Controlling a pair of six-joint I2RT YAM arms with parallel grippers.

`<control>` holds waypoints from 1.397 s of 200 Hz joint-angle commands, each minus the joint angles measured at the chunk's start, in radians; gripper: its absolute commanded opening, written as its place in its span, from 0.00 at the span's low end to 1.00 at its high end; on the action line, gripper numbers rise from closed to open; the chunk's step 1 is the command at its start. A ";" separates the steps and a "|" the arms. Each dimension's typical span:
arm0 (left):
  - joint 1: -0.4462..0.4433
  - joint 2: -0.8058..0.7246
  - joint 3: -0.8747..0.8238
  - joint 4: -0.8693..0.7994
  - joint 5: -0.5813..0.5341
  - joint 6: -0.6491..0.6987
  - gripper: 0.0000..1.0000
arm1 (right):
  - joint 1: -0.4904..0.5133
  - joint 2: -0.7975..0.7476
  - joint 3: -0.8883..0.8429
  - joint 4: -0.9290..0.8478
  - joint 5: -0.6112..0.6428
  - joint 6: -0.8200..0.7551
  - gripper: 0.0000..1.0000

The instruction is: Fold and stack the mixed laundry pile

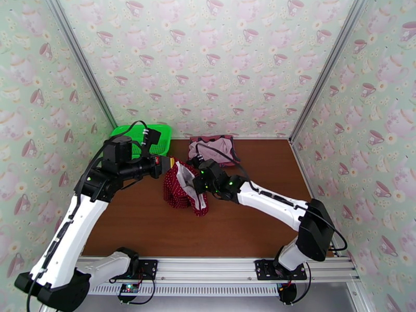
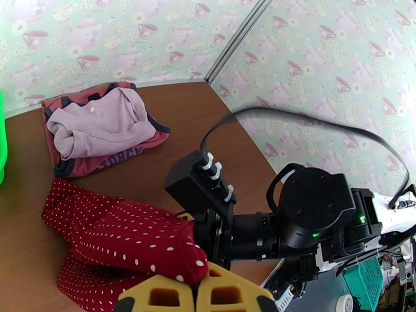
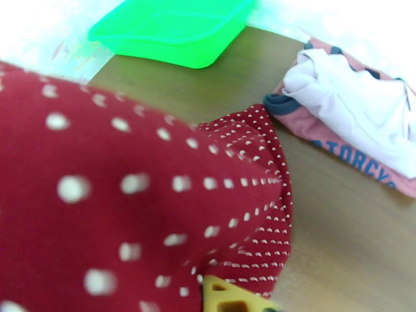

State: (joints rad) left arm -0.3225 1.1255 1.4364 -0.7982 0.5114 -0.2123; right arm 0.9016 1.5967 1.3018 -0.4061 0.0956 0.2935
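Far left on the brown wood-grain table (image 1: 249,224): bright green plastic mesh basket (image 1: 151,137), partly behind the left arm's wrist. Far centre: dusty-red tank top with dark trim (image 2: 104,163) lying flat, pale mauve-pink garment (image 2: 99,126) crumpled on top of it. The dark-red white-dotted cloth (image 1: 174,189) is mid-table, just near of that stack, lifted and bunched between both arms, its lower part on the table. The left pincer (image 2: 195,295) is clenched on the cloth's upper left edge, yellow fingers together. The right pincer (image 1: 199,184) is clenched in the cloth's right side; fabric drapes over its finger. Blue chest letters on the tank top read "TORCY"; the rest is covered.
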 commanded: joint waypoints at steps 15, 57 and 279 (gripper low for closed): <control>-0.003 -0.031 -0.062 -0.019 -0.124 0.010 0.00 | -0.034 -0.048 0.138 -0.183 0.116 -0.145 0.00; -0.016 0.016 -0.360 0.175 -0.176 -0.090 0.00 | -0.135 -0.089 0.283 -0.440 0.170 -0.296 0.00; -0.443 0.122 -0.496 0.214 -0.340 -0.545 0.73 | -0.168 -0.102 0.116 -0.369 0.044 -0.118 0.00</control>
State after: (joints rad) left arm -0.7593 1.2144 1.0168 -0.6868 0.2035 -0.6212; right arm 0.7254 1.5291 1.4345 -0.8131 0.1677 0.1471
